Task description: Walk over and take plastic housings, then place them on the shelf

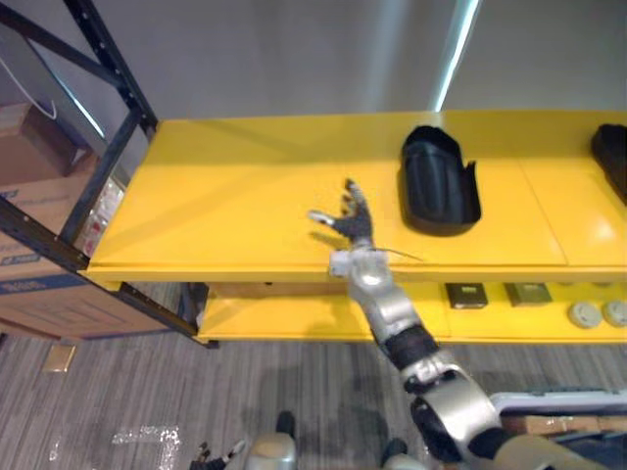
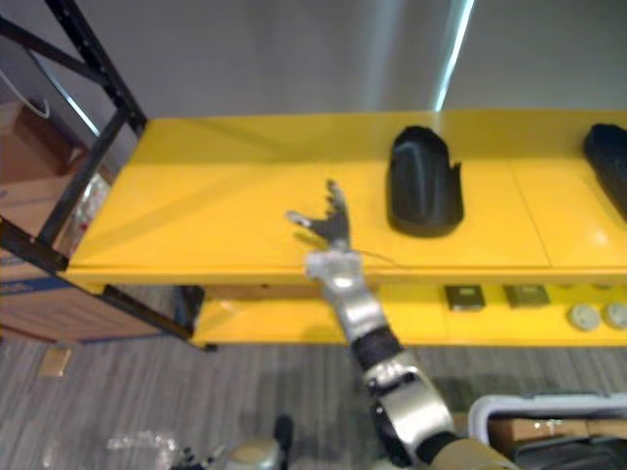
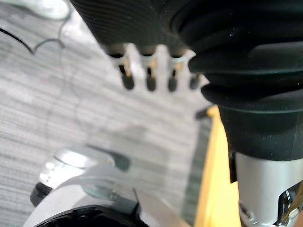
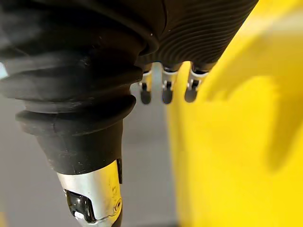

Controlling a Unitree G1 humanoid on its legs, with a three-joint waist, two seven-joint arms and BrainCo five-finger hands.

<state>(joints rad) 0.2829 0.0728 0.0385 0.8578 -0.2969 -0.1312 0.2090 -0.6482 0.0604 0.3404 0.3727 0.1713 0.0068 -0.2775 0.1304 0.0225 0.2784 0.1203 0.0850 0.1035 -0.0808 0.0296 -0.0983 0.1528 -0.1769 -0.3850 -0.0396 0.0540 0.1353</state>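
housing of black plastic (image 1: 441, 181) lies on the top board of the yellow shelf (image 1: 225, 196), right of the middle, its long axis running from the near edge toward the far wall, rounded end far and open notched end near. a second black housing (image 1: 612, 162) lies at the far right edge of the same board, cut off by the frame, well apart from the first

right hand (image 1: 351, 220) is raised over the near part of the board, fingers straight and spread, thumb out to the left, holding nothing. the nearer housing lies to this hand's right and a little farther in, near but not touching. bare yellow board shows between them

left hand (image 3: 149, 75) hangs low beside the shelf's near edge with grey striped floor past its fingers. they are relaxed and nearly straight, and nothing is in them

the right hand is much the nearer to the housing, so any adjusting or reaching would likely fall to it, moving right and away from the robot. both housings in view rest on the shelf, so this placing looks done

below, a lower yellow board (image 1: 294, 318) carries small dark boxes (image 1: 466, 295) and round grey discs (image 1: 586, 314)
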